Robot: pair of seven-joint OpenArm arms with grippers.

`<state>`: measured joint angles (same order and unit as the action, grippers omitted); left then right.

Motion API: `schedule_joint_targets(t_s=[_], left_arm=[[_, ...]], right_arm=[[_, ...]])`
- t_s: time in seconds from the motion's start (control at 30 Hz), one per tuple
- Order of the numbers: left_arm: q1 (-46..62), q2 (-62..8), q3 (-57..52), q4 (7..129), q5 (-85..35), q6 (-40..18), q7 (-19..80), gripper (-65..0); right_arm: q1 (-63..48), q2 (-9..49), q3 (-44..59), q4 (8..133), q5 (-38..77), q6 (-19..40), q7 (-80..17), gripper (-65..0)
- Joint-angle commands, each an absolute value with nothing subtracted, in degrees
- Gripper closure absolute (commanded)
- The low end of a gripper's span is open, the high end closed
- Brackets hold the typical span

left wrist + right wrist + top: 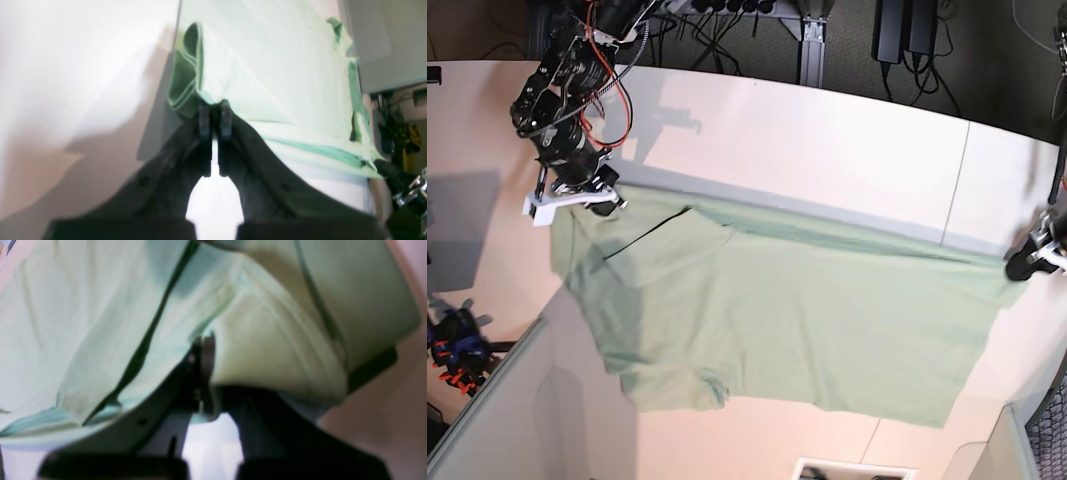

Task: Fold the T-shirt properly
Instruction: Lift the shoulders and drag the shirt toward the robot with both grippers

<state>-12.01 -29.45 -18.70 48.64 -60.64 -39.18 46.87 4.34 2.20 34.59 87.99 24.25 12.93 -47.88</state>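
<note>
The T-shirt [777,320] hangs stretched over the bench [827,140]; the left tool [215,111] and right tool [201,350] each pinch an edge tight, so it can fold flat.

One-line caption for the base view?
Both grippers, left and right, hold the T-shirt stretched between them above the table.

Both wrist views are soft and blurred, with washed-out white glare at lower centre and across the left of the left wrist view. The base view is sharper and evenly lit from above; the right gripper [577,200] casts a shadow on the desk [827,140].
</note>
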Motion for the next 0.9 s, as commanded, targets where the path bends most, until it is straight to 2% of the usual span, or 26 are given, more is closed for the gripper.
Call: schedule_joint_targets(t_s=[0.0, 0.4, 0.57, 0.87], left_arm=[[-12.23, -31.55, -19.09, 50.26, -62.96, -40.00, 46.19, 0.0], [9.89, -33.47, -19.09, 71.99, -65.60, -40.00, 47.70, 0.0], [17.28, -33.15, -19.94, 78.61, -65.36, -40.00, 47.42, 0.0], [21.15, -33.17, -19.97, 82.17, -61.65, -40.00, 44.05, 0.0]], right_arm=[[3.88, 3.16, 34.68, 90.45, 24.86, 13.63, -46.39, 0.0], [-12.34, 3.29, 34.70, 102.45, 25.10, 13.76, -46.74, 0.0], [-16.91, 5.26, 34.70, 104.38, 25.10, 13.76, -46.65, 0.0], [-19.27, 6.94, 34.81, 104.36, 24.64, 13.76, -46.52, 0.0]])
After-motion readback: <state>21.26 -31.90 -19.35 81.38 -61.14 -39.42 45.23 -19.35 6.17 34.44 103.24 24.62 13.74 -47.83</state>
